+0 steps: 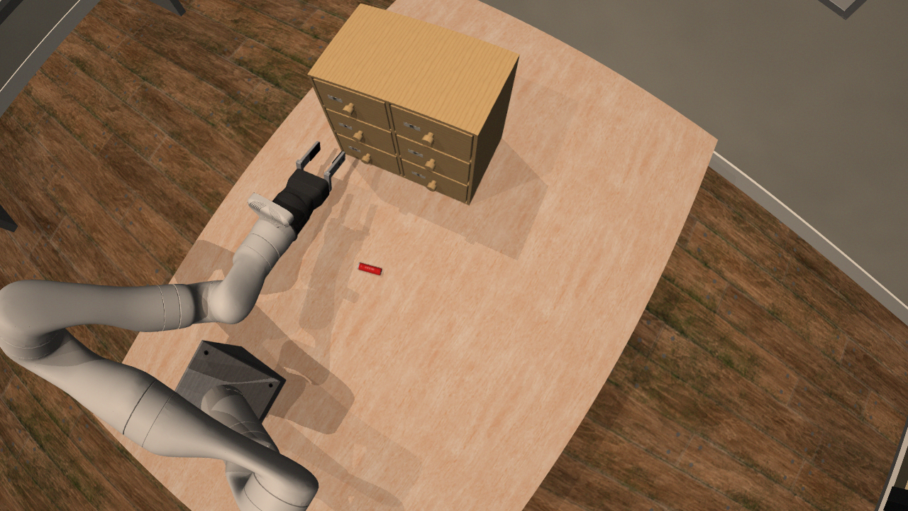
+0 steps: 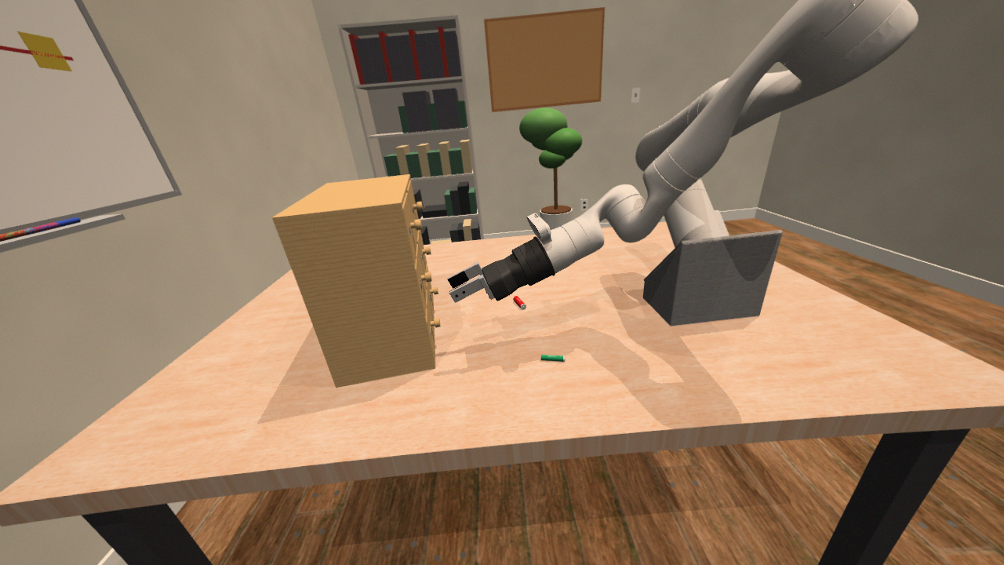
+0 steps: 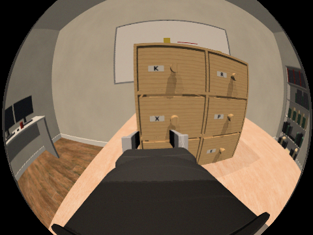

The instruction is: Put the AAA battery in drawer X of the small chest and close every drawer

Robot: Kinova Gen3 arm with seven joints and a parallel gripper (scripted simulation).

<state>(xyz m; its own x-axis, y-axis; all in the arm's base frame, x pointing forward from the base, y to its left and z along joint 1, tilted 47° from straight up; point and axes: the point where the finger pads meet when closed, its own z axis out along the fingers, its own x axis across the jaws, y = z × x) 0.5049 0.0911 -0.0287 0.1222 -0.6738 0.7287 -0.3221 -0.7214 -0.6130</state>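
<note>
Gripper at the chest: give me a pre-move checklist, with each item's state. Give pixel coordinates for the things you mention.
1. Gripper [image 1: 321, 154] [image 2: 460, 282] [image 3: 154, 136] open: ok.
2. Nothing between the fingers: ok.
3. Drawer X [image 3: 192, 125] readable in the wrist view: ok.
4. Fingers either side of drawer X's knob [image 3: 175, 119]: not ok, they sit lower and leftward in the wrist view.
5. Chest [image 1: 418, 63] [image 2: 365, 281] [image 3: 206, 75] upright: ok.
6. Which battery is the AAA: cannot tell.

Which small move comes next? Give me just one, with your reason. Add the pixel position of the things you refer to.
Probably shift the open gripper [image 1: 330, 150] [image 2: 453, 289] [image 3: 154, 136] slightly toward the wrist view's right and up, before advancing. Drawer X [image 1: 374, 131] [image 3: 157, 128] looks shut, and its knob [image 1: 358, 135] [image 3: 175, 119] appears above the right-hand finger in that view, not centred between the two.
</note>
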